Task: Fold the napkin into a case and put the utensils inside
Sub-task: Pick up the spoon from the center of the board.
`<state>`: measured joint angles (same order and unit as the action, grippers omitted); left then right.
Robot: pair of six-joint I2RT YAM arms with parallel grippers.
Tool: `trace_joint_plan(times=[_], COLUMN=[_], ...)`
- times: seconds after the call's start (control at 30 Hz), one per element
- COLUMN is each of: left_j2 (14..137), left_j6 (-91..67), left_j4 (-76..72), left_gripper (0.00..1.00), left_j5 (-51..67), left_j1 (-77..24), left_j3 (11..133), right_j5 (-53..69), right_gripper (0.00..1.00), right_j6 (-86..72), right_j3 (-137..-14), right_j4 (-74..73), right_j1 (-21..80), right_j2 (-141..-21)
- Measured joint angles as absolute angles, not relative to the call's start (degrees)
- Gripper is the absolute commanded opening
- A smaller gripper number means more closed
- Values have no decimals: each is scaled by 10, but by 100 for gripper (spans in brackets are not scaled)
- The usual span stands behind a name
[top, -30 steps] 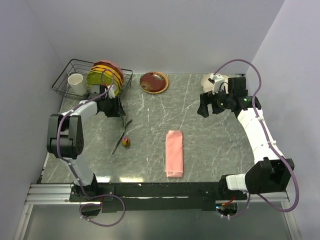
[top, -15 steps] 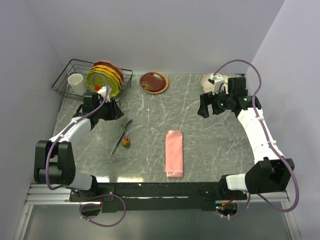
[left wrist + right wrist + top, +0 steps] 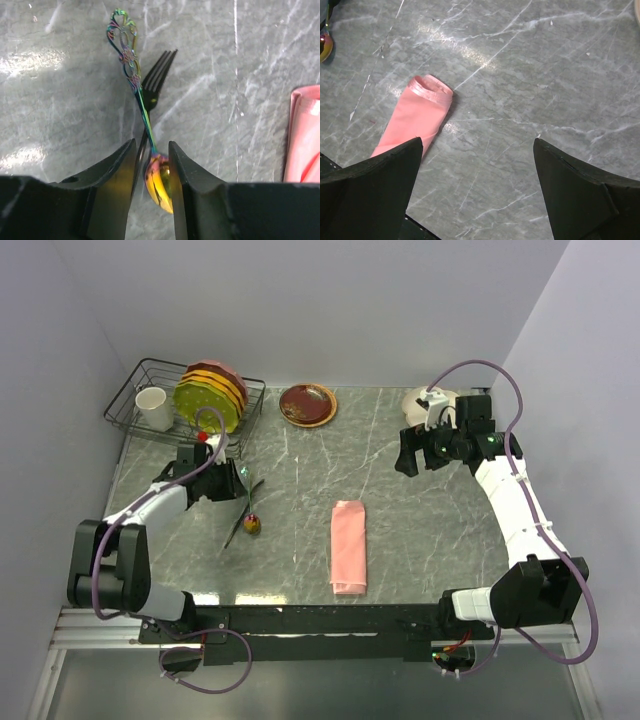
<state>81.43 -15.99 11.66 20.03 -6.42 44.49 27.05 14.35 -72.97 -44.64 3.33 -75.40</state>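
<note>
The napkin (image 3: 349,545) lies as a narrow salmon-pink case in the middle of the table, its open rolled end (image 3: 431,87) in the right wrist view. The utensils lie crossed to its left: a spoon (image 3: 251,524) with a gold bowl (image 3: 159,184) and an iridescent handle, and a dark fork (image 3: 155,82). My left gripper (image 3: 232,490) hovers over them, and in its wrist view the gripper (image 3: 151,145) has narrowed jaws either side of the spoon bowl and fork handle, with a gap showing. My right gripper (image 3: 415,455) hangs wide open at the far right, seen empty in its wrist view (image 3: 478,145).
A wire rack (image 3: 135,385) at the back left holds a white cup (image 3: 153,407) and upright plates (image 3: 210,395). A brown plate (image 3: 307,404) sits at the back centre. A white bowl (image 3: 422,400) is behind my right gripper.
My left arm has swung from beside the rack down and toward the utensils, and its jaws have narrowed. The right arm, the napkin and the utensils have not moved.
</note>
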Motion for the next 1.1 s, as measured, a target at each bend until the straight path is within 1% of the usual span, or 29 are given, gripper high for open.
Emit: trace_joint_plan(times=[0.4,0.5,0.8,0.83,0.97,1.0,1.03,1.1], left_j2=[900,917,942,942,936,932,925,912], left_j6=[-213,-224,-248,-249,-252,-253,-254,-255], left_j4=[47,35,3,2,3,3,3,3], left_gripper=[38,35,20,17,9,4,1,1], left_j5=[206,206,218,221,227,229,230,231], left_j1=[-64,-64,-64,-64,-64,-64,-64,-64], left_j3=[447,447,448,448,449,449,449,449], right_j5=[270,270,263,263,263,263,264,264], right_gripper=[100,100,100,100,100,100,100,100], right_j6=[143,142,144,144,144,144,144,144], right_j3=[-726,-726,-726,-726,-726,-726,-726,-726], right_j4=[-453,-453,-460,-460,-461,-461,-461,-461], right_j1=[33,33,33,33,33,33,33,33], right_j2=[-734,-732,-732,-732,-733,-733,-733,-734])
